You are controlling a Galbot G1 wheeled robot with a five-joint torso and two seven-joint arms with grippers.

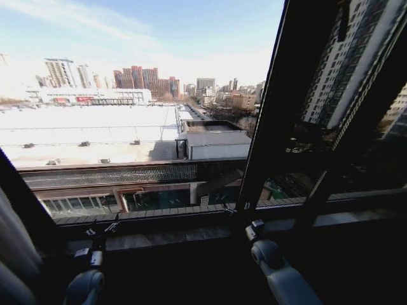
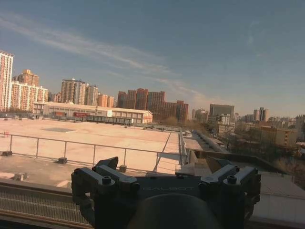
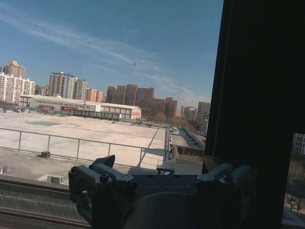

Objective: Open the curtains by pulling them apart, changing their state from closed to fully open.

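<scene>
A bunched curtain hangs at the lower left edge of the head view, beside the dark window frame. The glass in front of me is uncovered and shows roofs and a city skyline. My left gripper is raised above the window sill, to the right of that curtain and apart from it. It stands open with nothing between its fingers. Near the foot of the dark slanted frame bar, my right gripper is held up, open and holding nothing.
The dark frame bar stands close by the right gripper. The window sill runs across in front of both arms. Outside lie a flat pale roof with a railing and distant tower blocks.
</scene>
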